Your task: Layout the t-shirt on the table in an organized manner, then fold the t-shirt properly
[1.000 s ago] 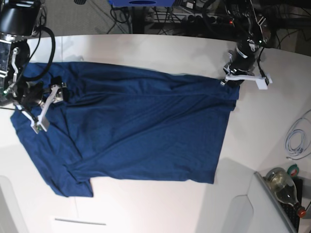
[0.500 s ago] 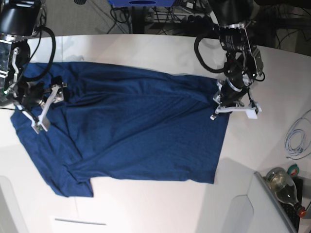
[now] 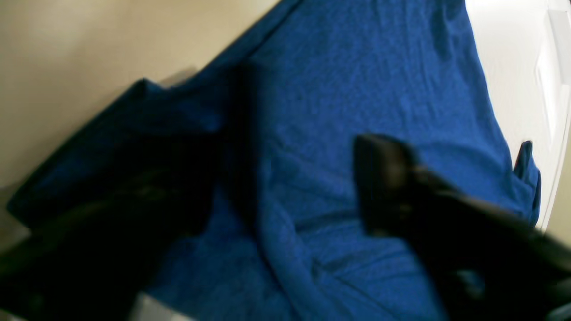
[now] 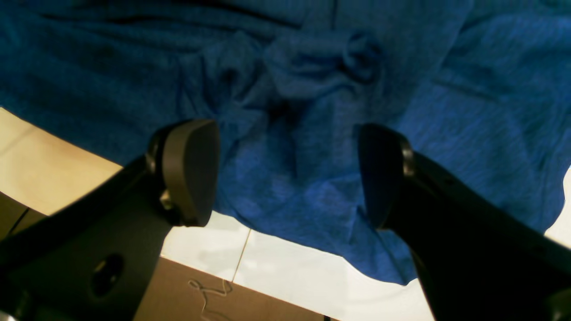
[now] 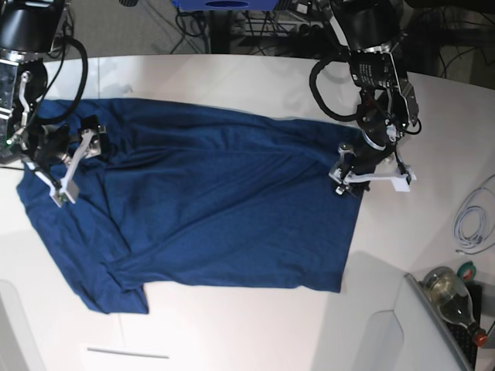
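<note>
The dark navy t-shirt (image 5: 224, 209) lies spread across the white table (image 5: 232, 77), with creases and a folded corner at the near left. My left gripper (image 5: 370, 179) hovers over the shirt's right edge. In the blurred left wrist view its jaws (image 3: 285, 191) stand wide apart over blue cloth (image 3: 357, 80). My right gripper (image 5: 68, 166) is open over the shirt's left part. In the right wrist view (image 4: 285, 174) it is above bunched fabric (image 4: 312, 67) near the table edge (image 4: 276, 263).
A white cable (image 5: 472, 220) lies at the table's right edge. A glass bottle (image 5: 452, 297) and a grey panel (image 5: 402, 340) stand at the near right. Cables and equipment (image 5: 255, 31) sit behind the table.
My left arm moved from the shirt's far right corner down along its right edge, and that corner was drawn inward. My right gripper shifted only slightly.
</note>
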Robot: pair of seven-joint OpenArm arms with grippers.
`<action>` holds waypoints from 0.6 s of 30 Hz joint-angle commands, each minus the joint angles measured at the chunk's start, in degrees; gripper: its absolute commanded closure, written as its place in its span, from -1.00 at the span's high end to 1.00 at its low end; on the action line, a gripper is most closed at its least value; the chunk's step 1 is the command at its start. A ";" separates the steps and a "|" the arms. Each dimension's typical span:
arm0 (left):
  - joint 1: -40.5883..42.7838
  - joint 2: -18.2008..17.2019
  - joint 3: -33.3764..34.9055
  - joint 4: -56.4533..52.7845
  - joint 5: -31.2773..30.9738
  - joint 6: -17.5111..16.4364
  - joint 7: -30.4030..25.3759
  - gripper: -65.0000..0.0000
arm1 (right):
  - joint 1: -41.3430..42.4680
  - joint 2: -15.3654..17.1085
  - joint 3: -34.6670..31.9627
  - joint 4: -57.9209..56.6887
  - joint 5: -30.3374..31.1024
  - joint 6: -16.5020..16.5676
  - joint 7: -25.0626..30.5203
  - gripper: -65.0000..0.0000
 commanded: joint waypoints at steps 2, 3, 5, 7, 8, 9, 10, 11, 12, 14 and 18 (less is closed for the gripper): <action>1.69 -0.97 -0.10 5.08 -0.57 -0.54 -3.92 0.70 | -0.09 0.80 0.13 1.14 0.49 0.15 0.80 0.41; 3.63 -1.06 0.16 7.19 -0.57 -0.62 -5.77 0.71 | -0.36 0.80 0.13 1.14 0.49 0.15 0.89 0.41; 7.41 -2.03 0.51 10.70 -0.30 -1.15 -8.50 0.71 | -0.71 0.89 0.13 1.14 0.49 0.15 0.89 0.41; 10.39 -3.00 0.60 11.50 -0.30 -4.23 -9.29 0.71 | -1.41 0.89 0.13 1.14 0.49 0.15 0.98 0.41; 11.71 -3.44 0.07 11.41 -0.30 -5.99 -9.64 0.71 | -1.68 0.80 0.13 1.14 0.49 0.15 0.98 0.40; 12.68 -3.52 -0.10 10.70 -0.30 -6.95 -9.64 0.71 | -1.76 0.71 0.21 1.14 0.49 0.15 0.98 0.40; 13.38 -3.70 -0.19 9.65 -0.30 -7.13 -9.64 0.71 | -1.76 0.71 0.21 1.14 0.49 0.15 0.98 0.40; 13.91 -4.40 -0.19 8.33 -0.30 -7.13 -9.73 0.71 | -1.85 0.62 0.30 1.14 0.49 0.15 0.98 0.40; 14.00 -4.84 -0.37 6.84 -0.30 -7.13 -9.81 0.71 | -1.85 0.53 0.48 1.14 0.58 0.15 0.98 0.40; 13.82 -5.02 -1.69 2.79 -0.30 -7.22 -11.66 0.71 | -1.85 0.45 0.56 1.40 0.66 0.15 1.07 0.40; 13.21 -5.11 -1.51 -1.43 -0.30 -7.31 -16.67 0.71 | -2.64 0.27 0.65 4.12 0.75 0.15 1.07 0.40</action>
